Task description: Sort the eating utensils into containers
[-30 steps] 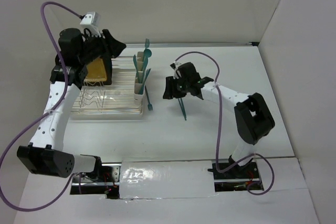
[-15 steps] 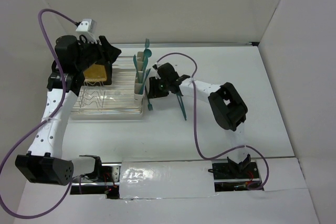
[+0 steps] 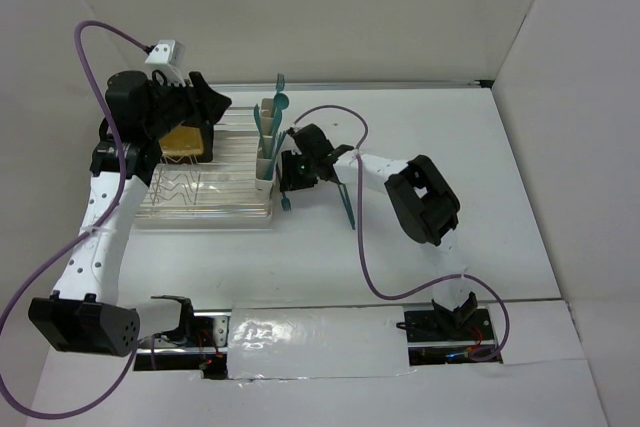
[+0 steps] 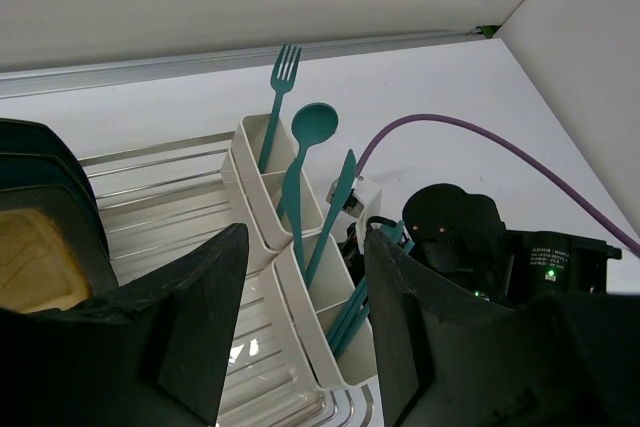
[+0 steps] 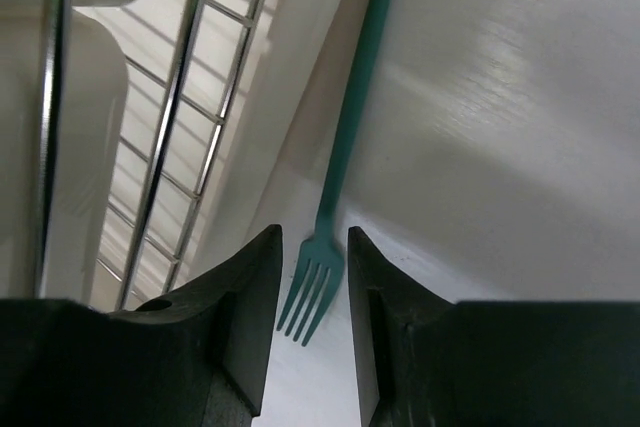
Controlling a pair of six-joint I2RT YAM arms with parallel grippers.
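Both apart, empty: right claw (image 5: 310,239) straddling fork (image 5: 347,147) tines on table (image 5: 500,97); left claw (image 4: 305,239) above containers (image 4: 248,152).

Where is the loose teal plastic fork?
Top view: teal fork lies on the white table by the clear rack's right edge, tines under the right end effector.

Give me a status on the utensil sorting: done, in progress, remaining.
Done: a standing fork, a spoon and knives stand in the cream cups. In hand: the right gripper hangs open over a loose fork on the table beside the rack, not gripping it. Left: that fork and a loose knife further right.
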